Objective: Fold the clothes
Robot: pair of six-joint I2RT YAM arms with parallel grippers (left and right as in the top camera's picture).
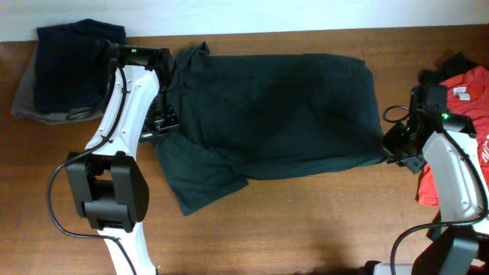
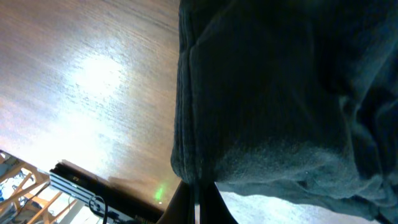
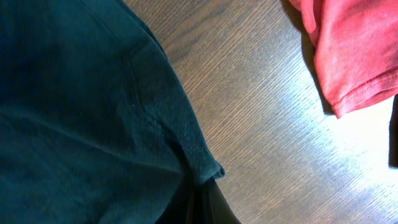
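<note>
While the dark shirt (image 1: 283, 114) is lying spread across the table (image 1: 306, 221), left gripper (image 1: 164, 120) and right gripper (image 1: 397, 145) are each clamping tight on an end; raising both evenly is probably wisest.

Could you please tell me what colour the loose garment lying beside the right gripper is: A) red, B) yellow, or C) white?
A: the red garment lies just beyond the right gripper, which pinches the corner of the dark green garment.
</note>
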